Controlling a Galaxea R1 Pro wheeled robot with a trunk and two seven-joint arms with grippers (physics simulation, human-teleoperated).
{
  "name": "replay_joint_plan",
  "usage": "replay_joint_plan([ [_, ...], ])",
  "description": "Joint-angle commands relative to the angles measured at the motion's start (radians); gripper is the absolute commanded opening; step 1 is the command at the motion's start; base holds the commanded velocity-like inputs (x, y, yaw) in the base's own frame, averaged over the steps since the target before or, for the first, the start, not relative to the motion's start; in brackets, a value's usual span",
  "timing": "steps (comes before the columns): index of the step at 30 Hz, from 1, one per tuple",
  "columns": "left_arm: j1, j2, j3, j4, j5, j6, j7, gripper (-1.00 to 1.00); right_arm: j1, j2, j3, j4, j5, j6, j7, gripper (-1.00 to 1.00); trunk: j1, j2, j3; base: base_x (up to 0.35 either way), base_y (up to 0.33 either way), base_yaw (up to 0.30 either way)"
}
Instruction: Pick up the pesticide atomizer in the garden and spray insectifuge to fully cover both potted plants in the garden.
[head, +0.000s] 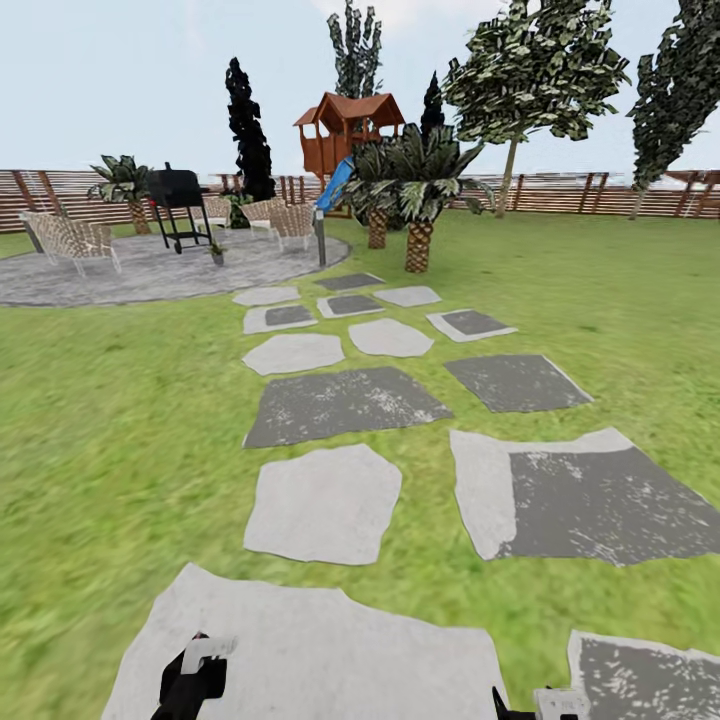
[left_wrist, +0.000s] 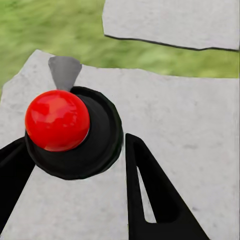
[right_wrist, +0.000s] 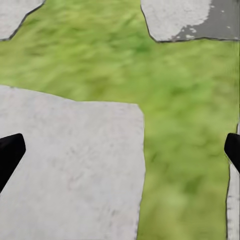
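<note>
Left gripper (left_wrist: 75, 190) fingers closed around the atomizer, above a pale stepping stone (left_wrist: 175, 125); right gripper (right_wrist: 120, 150) fingers spread wide, empty, over lawn (right_wrist: 185, 125). A small potted plant is visible beside the grill. Patio (head: 150, 270) lies far ahead-left, along the stone path; neither arm evidently nearer.

garden (head: 130, 420) | green lawn, pale stepping stones (head: 322, 503), grey patio (head: 150, 270), slatted fence (head: 560, 195)

Left gripper (left_wrist: 75, 200): low before the body, fingers closed around the atomizer, pointing down. Right gripper (right_wrist: 120, 150): low at the right, fingers (right_wrist: 10, 155) spread wide, nothing between them, pointing down.
</note>
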Motion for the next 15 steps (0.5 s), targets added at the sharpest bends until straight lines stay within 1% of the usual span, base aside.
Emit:
replay_joint_plan([
  [1, 0.0, 0.0, -0.009, -0.001, 0.001, -0.002, 0.008, -1.0, -0.001, 0.0, 0.006, 0.001, -0.011, -0.003, 0.006, 1.0, 0.0, 0.0, -0.001, 0.341, 0.0, 0.0],
  [15, 0.0, -0.002, -0.009, -0.001, 0.001, -0.002, 0.007, -1.0, -0.001, 0.0, 0.006, 0.001, -0.011, -0.003, 0.006, 1.0, 0.0, 0.0, -0.001, 0.341, 0.0, 0.0],
])
